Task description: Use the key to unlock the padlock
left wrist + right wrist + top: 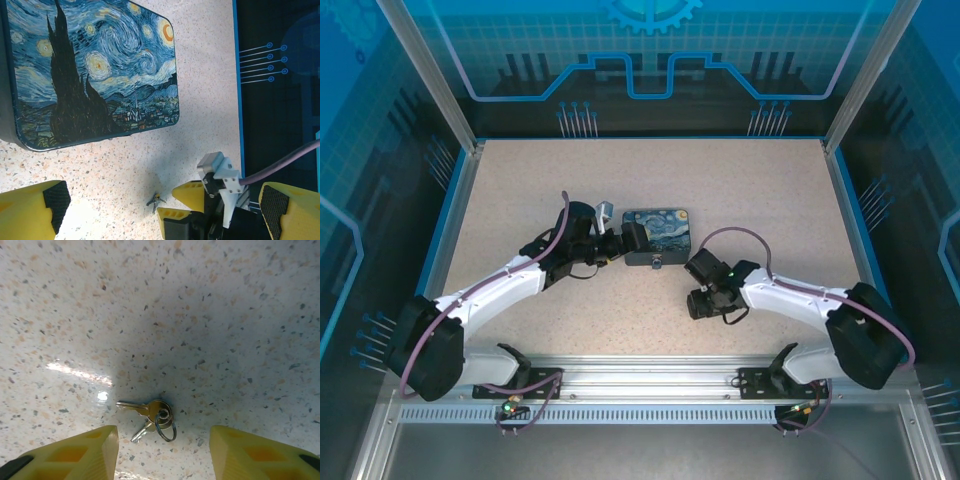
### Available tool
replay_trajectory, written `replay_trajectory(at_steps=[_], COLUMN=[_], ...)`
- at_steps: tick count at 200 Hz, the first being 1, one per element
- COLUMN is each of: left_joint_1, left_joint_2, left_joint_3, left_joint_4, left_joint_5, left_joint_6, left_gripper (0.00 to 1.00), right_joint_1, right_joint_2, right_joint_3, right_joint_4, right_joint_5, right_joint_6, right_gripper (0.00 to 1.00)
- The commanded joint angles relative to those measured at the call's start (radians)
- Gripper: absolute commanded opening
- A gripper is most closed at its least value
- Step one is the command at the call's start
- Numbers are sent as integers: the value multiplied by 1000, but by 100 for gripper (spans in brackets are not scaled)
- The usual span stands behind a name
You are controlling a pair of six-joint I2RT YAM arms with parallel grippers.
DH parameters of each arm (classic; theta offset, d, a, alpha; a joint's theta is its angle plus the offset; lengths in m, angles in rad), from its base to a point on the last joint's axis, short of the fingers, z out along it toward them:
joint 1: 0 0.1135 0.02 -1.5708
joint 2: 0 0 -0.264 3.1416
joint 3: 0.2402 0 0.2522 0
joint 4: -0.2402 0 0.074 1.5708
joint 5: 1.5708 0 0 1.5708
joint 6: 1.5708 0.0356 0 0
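Two small silvery keys on a ring (152,417) lie flat on the speckled table, between the open yellow fingers of my right gripper (162,452), which hovers just above them without touching. The left wrist view has the same keys (156,201) beside the right gripper's fingertips (192,195). A tiny metal padlock (657,262) sits at the near side of the Starry Night box (657,233). My left gripper (620,243) is open at the box's left end, holding nothing.
The printed box (95,70) lies flat in the middle of the table. A blue raised border (238,90) runs along the table's edge. Open tabletop (740,180) lies behind and to the right of the box.
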Motion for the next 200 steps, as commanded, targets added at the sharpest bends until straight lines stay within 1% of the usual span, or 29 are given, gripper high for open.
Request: replay_trajectory(at_steps=[1, 60, 86, 111, 138, 151, 166, 200], left_joint_1=[-7, -7, -8, -8, -8, -8, -9, -9], left_joint_2=[3, -2, -5, -5, -2, -4, -2, 1], left_joint_3=[6, 6, 4, 4, 6, 6, 8, 12], left_joint_4=[13, 9, 7, 7, 9, 9, 7, 7], left_joint_5=[-5, -7, -10, -10, -9, -8, -7, -6], left_joint_6=[-14, -11, -10, -10, -12, -12, -13, -14], left_gripper=[99, 99, 99, 99, 99, 99, 99, 99], right_joint_1=[-6, -6, -6, -5, -5, -6, -6, -6], right_joint_2=[39, 122, 125, 120, 106, 96, 86, 66], right_joint_3=[37, 67, 66, 63, 49, 43, 37, 28], right_joint_4=[-30, -23, -28, -35, -28, -26, -28, -33], right_joint_5=[-11, 6, 0, -3, -18, -28, -27, -30], right_joint_6=[-38, -55, -55, -54, -49, -49, -45, -40], right_gripper=[51, 48, 46, 41, 28, 29, 35, 37])
